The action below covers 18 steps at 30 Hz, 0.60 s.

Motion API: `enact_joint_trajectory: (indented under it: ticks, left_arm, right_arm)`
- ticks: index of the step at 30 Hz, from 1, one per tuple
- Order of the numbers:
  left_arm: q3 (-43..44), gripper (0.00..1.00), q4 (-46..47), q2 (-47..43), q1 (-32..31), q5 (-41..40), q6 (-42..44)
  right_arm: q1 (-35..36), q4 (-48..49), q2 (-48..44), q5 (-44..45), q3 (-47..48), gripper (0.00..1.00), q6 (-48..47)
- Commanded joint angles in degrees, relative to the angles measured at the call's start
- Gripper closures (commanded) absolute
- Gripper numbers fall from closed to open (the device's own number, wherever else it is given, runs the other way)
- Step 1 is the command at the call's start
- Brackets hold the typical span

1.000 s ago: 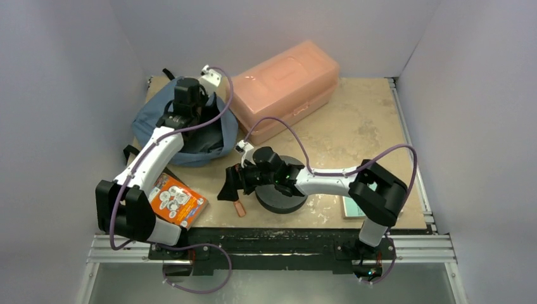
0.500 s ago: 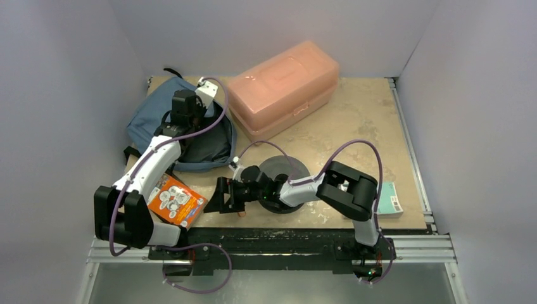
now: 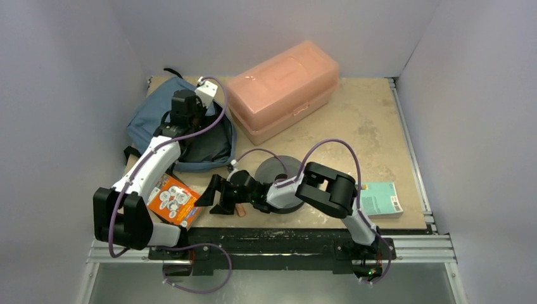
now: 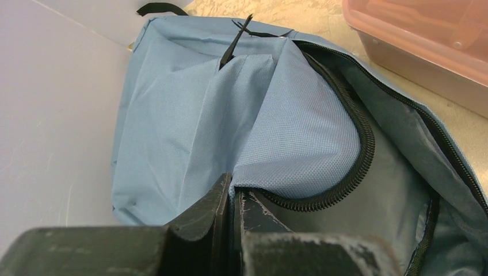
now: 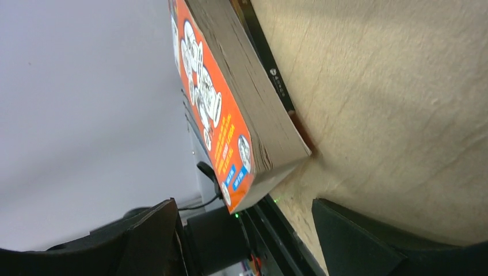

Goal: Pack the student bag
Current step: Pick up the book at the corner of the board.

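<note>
The slate-blue student bag (image 3: 149, 120) lies at the back left, its zipper open and dark lining showing (image 4: 397, 190). My left gripper (image 3: 187, 117) is shut on the blue fabric edge of the bag's opening (image 4: 233, 187). An orange book (image 3: 176, 200) lies at the front left edge of the table. My right gripper (image 3: 214, 196) is open, turned sideways, just right of the book; the book's corner (image 5: 253, 155) sits ahead of the spread fingers, not between them.
A salmon-pink plastic box (image 3: 282, 85) stands at the back centre. A dark round disc (image 3: 278, 174) lies under my right arm. A small brown item (image 3: 239, 209) lies by the front edge. A teal book (image 3: 380, 199) lies at the front right.
My right arm has folded back and swept the open gripper left along the front edge to the orange book. The teal book is uncovered. The left gripper keeps its hold on the bag.
</note>
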Motion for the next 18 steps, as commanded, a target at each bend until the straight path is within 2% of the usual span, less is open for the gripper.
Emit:
enact_joint_trajectory:
  ticks: [1, 15, 18]
  left_arm:
    - [3.33, 1.00, 1.52, -2.42, -0.18, 0.82, -1.75]
    - [3.59, 1.00, 1.53, -3.31, -0.18, 2.17, -3.15]
    - [3.60, 1.00, 1.46, -3.63, -0.18, 2.18, -3.11]
  right_arm:
    - [0.58, -3.26, 0.98, 5.72, 3.96, 0.09, 2.00]
    - [2.49, -21.47, 1.65, 14.68, 10.43, 0.13, 4.56]
    - [2.63, -20.24, 2.15, 14.77, 10.81, 0.21, 4.59]
